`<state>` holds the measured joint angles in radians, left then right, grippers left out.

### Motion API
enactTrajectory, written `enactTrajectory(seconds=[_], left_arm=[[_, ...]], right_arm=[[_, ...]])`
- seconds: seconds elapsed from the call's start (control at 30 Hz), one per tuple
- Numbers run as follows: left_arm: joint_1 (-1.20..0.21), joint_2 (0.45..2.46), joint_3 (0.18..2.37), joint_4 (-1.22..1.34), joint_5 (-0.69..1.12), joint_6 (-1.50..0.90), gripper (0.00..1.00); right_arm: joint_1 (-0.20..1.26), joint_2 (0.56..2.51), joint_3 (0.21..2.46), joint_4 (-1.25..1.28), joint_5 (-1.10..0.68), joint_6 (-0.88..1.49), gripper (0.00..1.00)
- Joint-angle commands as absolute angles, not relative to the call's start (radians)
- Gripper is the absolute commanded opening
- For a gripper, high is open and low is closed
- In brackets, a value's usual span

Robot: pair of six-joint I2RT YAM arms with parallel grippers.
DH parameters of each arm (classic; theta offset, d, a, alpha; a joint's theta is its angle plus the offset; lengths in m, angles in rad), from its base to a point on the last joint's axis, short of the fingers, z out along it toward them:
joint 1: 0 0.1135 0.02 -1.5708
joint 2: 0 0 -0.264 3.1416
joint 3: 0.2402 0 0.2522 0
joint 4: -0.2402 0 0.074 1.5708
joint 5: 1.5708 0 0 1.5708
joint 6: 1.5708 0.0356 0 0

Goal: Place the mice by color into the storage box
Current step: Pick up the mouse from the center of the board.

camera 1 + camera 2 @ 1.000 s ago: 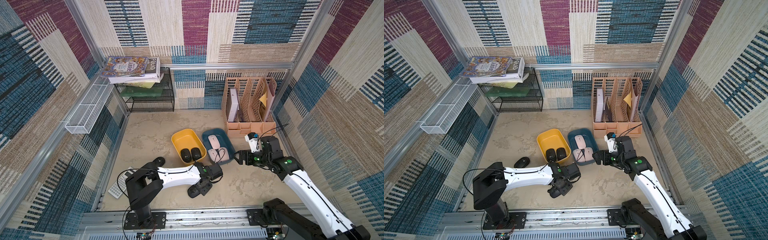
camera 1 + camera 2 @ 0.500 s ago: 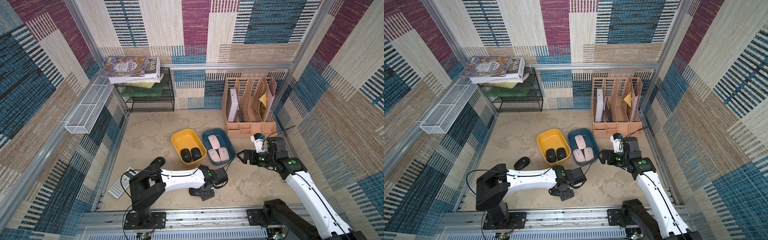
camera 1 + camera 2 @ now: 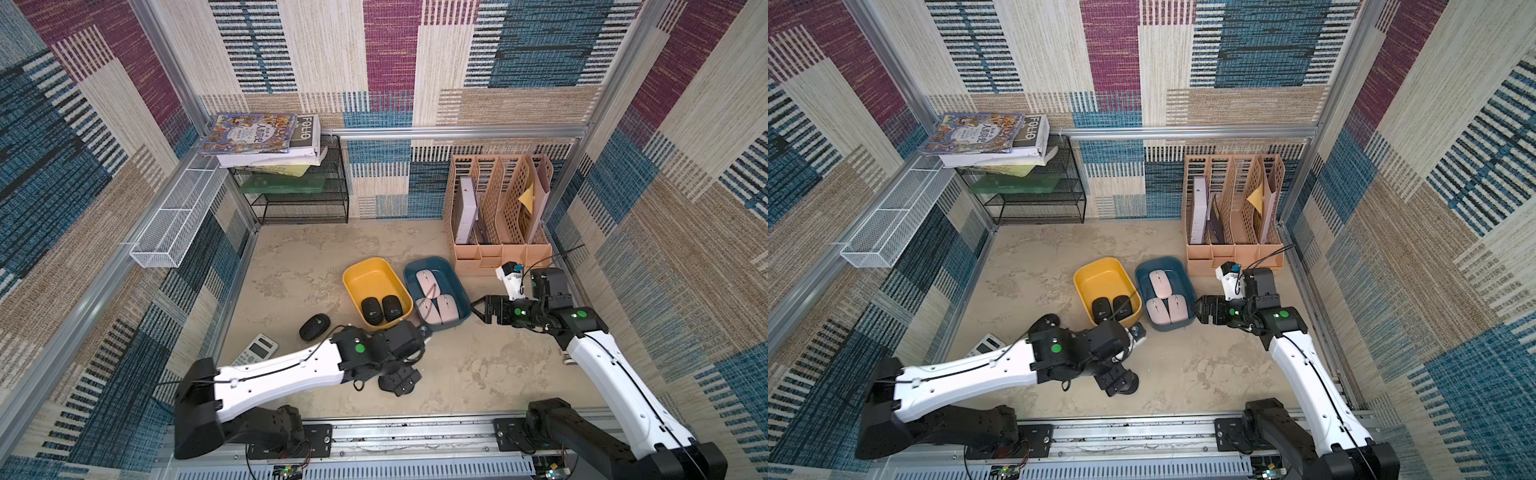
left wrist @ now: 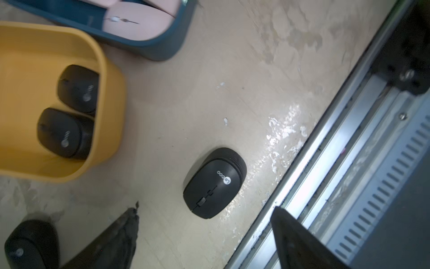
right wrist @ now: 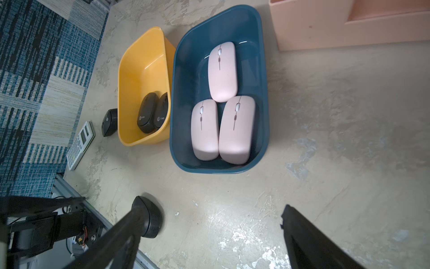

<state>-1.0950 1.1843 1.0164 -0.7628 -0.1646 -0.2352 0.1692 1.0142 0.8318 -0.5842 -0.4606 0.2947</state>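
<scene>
Since the loose black mouse point(image 4: 215, 184) lies flat on the bench point(image 4: 186, 93) just beside the front rail point(image 4: 325, 163), I judge it light, rigid and slick over its domed back. I would pinch it across the ribbed sides, low down. My left gripper point(image 3: 399, 380) hangs over it, jaws spread wide and empty. My right gripper point(image 3: 478, 308) is equally agape and holds nothing, beside the blue bin point(image 3: 432, 262) with its three pink mice point(image 3: 428, 279). Two black mice point(image 3: 372, 309) sit in the yellow bin point(image 3: 365, 266), and another black mouse point(image 3: 314, 327) lies near the calculator point(image 3: 255, 351).
</scene>
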Motion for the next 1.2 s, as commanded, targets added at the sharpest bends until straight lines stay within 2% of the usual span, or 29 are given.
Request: enactTrajectory(seconds=[0.0,0.17,0.37,0.57,0.73,0.9,1.17], left_arm=[[-0.978,0.986,0.956,-0.784,-0.199,-0.486,0.95],[-0.771,0.740,0.891,-0.815,-0.156,-0.629,0.98],[-0.593,0.820,0.922,-0.974,-0.083,-0.665,0.98],[-0.430,0.816,0.874,-0.942,0.019,-0.690,0.98],[-0.369,0.799,0.849,-0.932,0.065,-0.669,0.97],[-0.350,0.792,0.839,-0.945,0.060,-0.644,0.97],[-0.331,0.783,0.819,-0.943,0.063,-0.629,0.97]], right_arm=[[0.223,1.066,0.840,-0.527,-0.515,0.268,0.96],[0.529,1.241,0.933,-0.548,-0.331,0.198,0.96],[0.836,1.475,1.082,-0.581,-0.170,0.054,0.96],[1.073,1.664,1.181,-0.660,-0.020,-0.108,0.97],[1.127,1.730,1.181,-0.635,-0.020,-0.139,0.98],[1.158,1.749,1.187,-0.614,-0.058,-0.151,0.98],[1.183,1.813,1.176,-0.628,-0.019,-0.126,0.99]])
